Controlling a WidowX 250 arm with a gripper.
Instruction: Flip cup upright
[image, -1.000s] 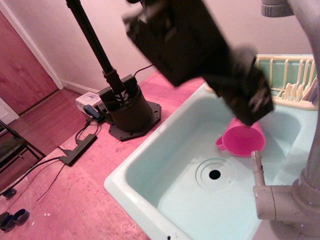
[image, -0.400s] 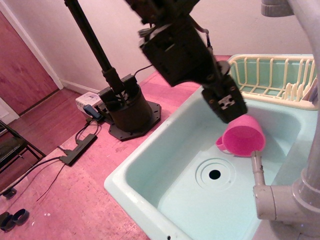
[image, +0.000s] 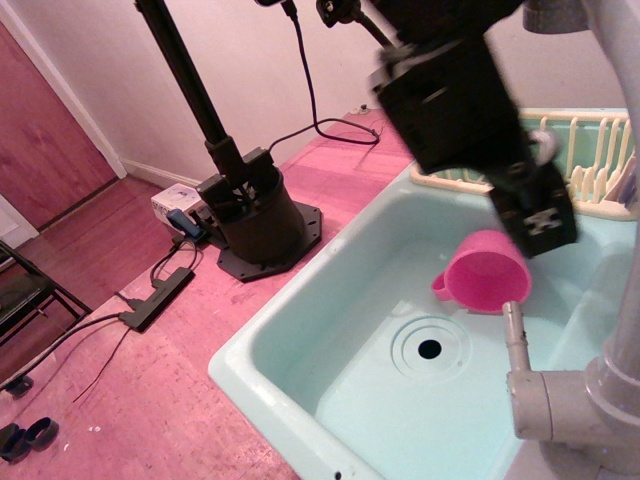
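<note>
The pink cup (image: 487, 272) lies in the pale green sink (image: 300, 330) on its side, with its open mouth facing the camera. Its small loop handle points left. It rests against the far right part of the basin, just behind the faucet handle. My gripper (image: 541, 226) hangs on the black arm just above and to the right of the cup, close to its upper edge. The fingers look like one dark block, so I cannot tell whether they are open or shut. Nothing shows between them.
A grey faucet (image: 560, 400) stands at the front right, its handle reaching up toward the cup. The drain (image: 429, 349) lies in front of the cup. A cream dish rack (image: 585, 160) sits behind the sink. A black stand base (image: 255, 220) and cables are on the pink table top at left.
The arm has swung from the cup's upper left to its upper right. The cup has stayed in the same spot, on its side.
</note>
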